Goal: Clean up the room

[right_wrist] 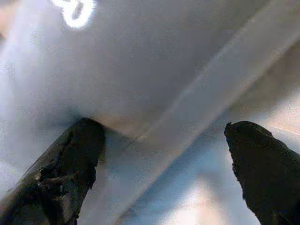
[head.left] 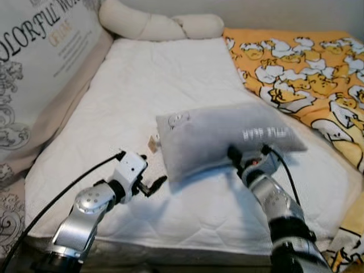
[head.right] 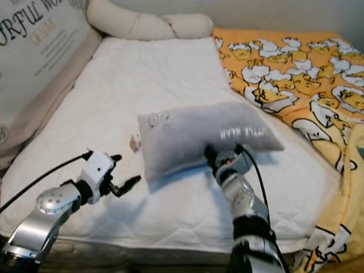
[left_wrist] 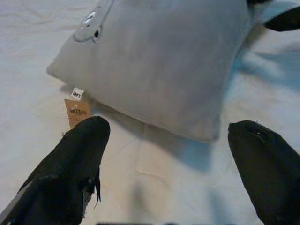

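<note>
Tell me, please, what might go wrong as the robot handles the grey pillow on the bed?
The right gripper touches only the near edge of the grey pillow, fingers spread, so the soft cover might slip away before a grip forms. The left gripper hangs open just short of the pillow's corner and could snag the small tag lying on the white mattress there.

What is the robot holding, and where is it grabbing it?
Nothing yet. The right gripper is open at the grey pillow's near edge; the left gripper is open too.
</note>
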`<state>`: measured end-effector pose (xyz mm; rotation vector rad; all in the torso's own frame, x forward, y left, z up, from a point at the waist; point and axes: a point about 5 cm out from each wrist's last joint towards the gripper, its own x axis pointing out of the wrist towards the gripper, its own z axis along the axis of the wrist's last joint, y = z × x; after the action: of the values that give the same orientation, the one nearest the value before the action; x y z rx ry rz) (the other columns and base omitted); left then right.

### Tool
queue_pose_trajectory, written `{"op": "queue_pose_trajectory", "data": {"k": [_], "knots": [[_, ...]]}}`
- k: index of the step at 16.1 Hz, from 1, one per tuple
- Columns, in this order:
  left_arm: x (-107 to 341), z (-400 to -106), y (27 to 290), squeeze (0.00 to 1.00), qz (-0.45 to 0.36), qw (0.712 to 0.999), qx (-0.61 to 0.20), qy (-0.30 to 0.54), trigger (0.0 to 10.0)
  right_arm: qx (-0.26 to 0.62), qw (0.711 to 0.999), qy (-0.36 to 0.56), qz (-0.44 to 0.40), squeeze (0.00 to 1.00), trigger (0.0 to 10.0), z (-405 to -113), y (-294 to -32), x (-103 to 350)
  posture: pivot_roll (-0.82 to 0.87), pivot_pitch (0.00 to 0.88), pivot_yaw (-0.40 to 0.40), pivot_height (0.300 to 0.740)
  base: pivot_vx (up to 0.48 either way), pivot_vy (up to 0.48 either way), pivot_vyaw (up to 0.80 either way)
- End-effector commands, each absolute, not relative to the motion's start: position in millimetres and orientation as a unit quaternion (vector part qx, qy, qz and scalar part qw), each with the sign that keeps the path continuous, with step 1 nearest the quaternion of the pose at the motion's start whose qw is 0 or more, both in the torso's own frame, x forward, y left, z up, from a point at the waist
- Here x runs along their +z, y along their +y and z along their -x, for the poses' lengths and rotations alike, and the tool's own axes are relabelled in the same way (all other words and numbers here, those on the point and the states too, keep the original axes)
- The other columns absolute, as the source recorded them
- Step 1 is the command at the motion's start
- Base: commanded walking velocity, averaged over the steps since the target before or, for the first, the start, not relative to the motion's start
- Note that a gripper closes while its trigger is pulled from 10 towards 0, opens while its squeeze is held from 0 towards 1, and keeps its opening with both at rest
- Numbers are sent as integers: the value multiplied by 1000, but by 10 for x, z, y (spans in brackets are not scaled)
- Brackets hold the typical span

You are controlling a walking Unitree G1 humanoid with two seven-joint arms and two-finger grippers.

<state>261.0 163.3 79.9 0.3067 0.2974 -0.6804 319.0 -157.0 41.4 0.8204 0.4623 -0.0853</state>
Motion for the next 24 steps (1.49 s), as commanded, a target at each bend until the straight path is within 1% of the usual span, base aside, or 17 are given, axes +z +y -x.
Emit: {"op": "queue_pose_trajectory", "data": {"k": [1, 4, 5, 6, 7, 8, 9, 10, 11, 15, 17, 22, 24], "knots": [[885, -2617, 1600, 0, -155, 914, -351, 133, 10000, -33, 885, 198, -419, 0, 10000, -3284, -1553, 484, 99, 0, 12, 740, 0, 0, 0], [900, -2556, 1607, 0, -149, 906, -373, 136, 10000, -36, 889, 172, -424, 0, 10000, -3381, -1548, 538, 115, 0, 3, 740, 0, 0, 0], [902, -2553, 1613, 0, -148, 906, -372, 135, 10000, -29, 891, 159, -423, 0, 6627, -3389, -1541, 563, 117, 0, -1, 740, 0, 0, 0], [901, -2552, 1633, 0, -147, 907, -370, 136, 10000, -11, 895, 143, -422, 0, 6627, -3385, -1510, 601, 117, 0, -1, 740, 0, 0, 0], [898, -2551, 1634, 0, -147, 908, -369, 136, 10000, -11, 895, 135, -425, 0, 5725, -3368, -1511, 602, 116, 0, -7, 740, 0, 0, 0], [897, -2551, 1635, 0, -146, 908, -369, 136, 10000, -15, 893, 130, -431, 0, 5490, -3356, -1516, 597, 116, 0, -7, 740, 0, 0, 0], [896, -2551, 1633, 0, -146, 908, -369, 136, 10000, -17, 890, 124, -439, 0, 3216, -3342, -1521, 596, 115, 0, -9, 740, 0, 0, 0], [896, -2552, 1629, 0, -145, 908, -369, 135, 10000, -20, 885, 119, -450, 0, 1843, -3326, -1527, 577, 114, 0, -11, 740, 0, 0, 0], [897, -2554, 1624, 0, -144, 908, -369, 135, 10000, -20, 880, 116, -460, 0, 0, -3310, -1525, 557, 112, 0, -11, 740, 0, 0, 0], [897, -2568, 1615, 0, -145, 907, -372, 136, 10000, -28, 867, 122, -482, 0, 0, -3285, -1516, 477, 109, 0, -6, 740, 0, 0, 0], [893, -2572, 1620, 0, -147, 906, -373, 138, 10000, -54, 852, 144, -500, 0, 0, -3300, -1595, 419, 116, 0, -6, 740, 0, 0, 0], [892, -2571, 1629, 0, -149, 906, -372, 138, 10000, -66, 850, 176, -493, 0, 0, -3303, -1631, 364, 118, 0, -6, 740, 0, 0, 0], [888, -2578, 1630, 0, -149, 907, -369, 137, 10000, -67, 854, 176, -484, 0, 0, -3333, -1667, 389, 116, 0, -9, 740, 0, 0, 0]]}}
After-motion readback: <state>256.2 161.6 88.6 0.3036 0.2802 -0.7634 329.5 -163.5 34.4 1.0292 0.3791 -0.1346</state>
